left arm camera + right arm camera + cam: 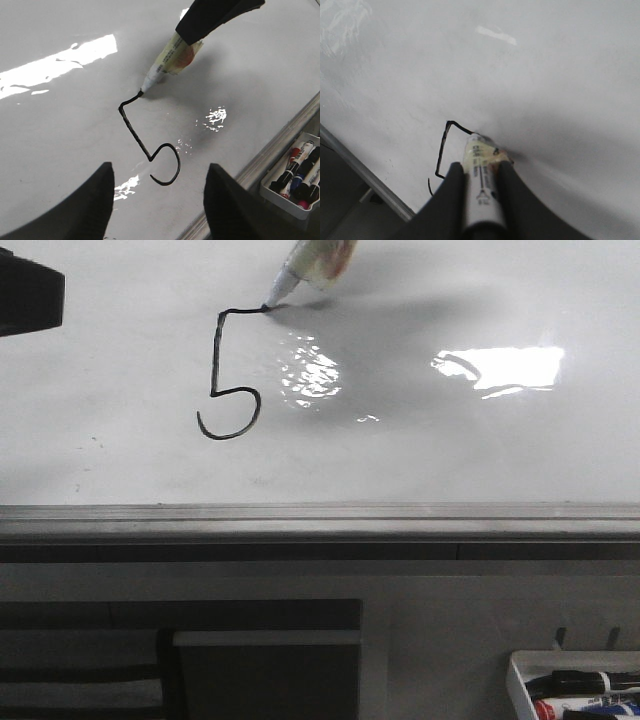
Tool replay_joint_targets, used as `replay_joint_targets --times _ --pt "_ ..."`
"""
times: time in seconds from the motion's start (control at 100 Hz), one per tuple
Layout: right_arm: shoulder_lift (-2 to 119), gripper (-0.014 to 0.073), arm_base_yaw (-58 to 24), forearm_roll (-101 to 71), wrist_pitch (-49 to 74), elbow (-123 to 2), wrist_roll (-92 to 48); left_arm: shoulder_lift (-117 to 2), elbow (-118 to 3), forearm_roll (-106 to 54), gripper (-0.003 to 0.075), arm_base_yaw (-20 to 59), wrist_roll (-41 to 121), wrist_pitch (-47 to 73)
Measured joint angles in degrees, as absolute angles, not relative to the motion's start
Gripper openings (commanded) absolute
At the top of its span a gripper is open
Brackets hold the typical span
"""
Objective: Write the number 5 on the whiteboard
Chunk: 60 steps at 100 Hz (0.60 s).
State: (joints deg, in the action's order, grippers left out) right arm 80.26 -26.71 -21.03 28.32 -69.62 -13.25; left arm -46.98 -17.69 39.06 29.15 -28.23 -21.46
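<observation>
Spare markers [585, 695] lie in a small white tray [516, 680] below the board's lower right corner, under the grey metal rail [320, 523] — nothing crosses the writing. On the whiteboard [480, 455] the number 5 [232, 375] stands left of centre, its long axis running from far edge toward rail, hook nearest the rail. The right gripper [481, 172] grips a marker [479, 175] between its fingers, slanting down from the far edge, tip touching the right end of the top bar. The left gripper [157, 192] hovers over the board's left part, jaws spread wide and empty — the digit shows between them.
</observation>
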Motion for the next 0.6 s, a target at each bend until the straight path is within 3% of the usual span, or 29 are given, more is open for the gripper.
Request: replay_joint_targets --times 0.26,0.6 --pt "78.0 -0.0041 -35.0 -18.2 32.6 -69.6 -15.2 -48.2 -17.7 44.5 0.0367 29.2 -28.1 -24.6" --pt "79.9 -0.0041 -45.6 -14.2 36.8 -69.6 -15.9 -59.4 -20.2 49.7 0.0366 29.2 -26.7 -29.9"
